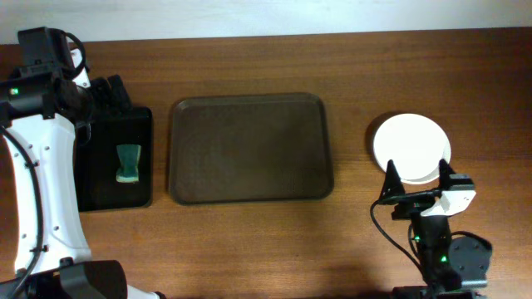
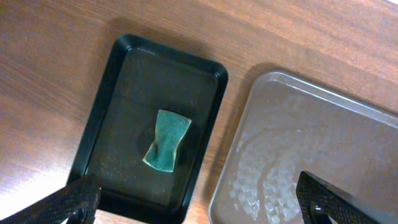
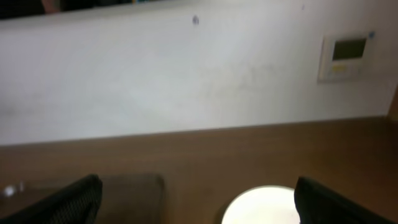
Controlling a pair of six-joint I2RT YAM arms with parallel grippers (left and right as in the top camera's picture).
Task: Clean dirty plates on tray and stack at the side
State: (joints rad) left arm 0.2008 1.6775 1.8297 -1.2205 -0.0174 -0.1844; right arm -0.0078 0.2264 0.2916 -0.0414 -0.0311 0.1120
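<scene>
The right gripper (image 1: 419, 178) has its jaws wide apart and holds nothing. It is high above the table. The plates make a white round stack on the table (image 1: 357, 249), to the right of the dark brown tray (image 1: 249, 149); how many there are I cannot tell. The left gripper (image 2: 196, 186), also spread wide, hangs over the black tray (image 2: 118, 81), where a green sponge (image 2: 166, 140) lies. Bare wood separates the tray and the plates. The wall panel (image 3: 348, 56) is too blurred to read.
</scene>
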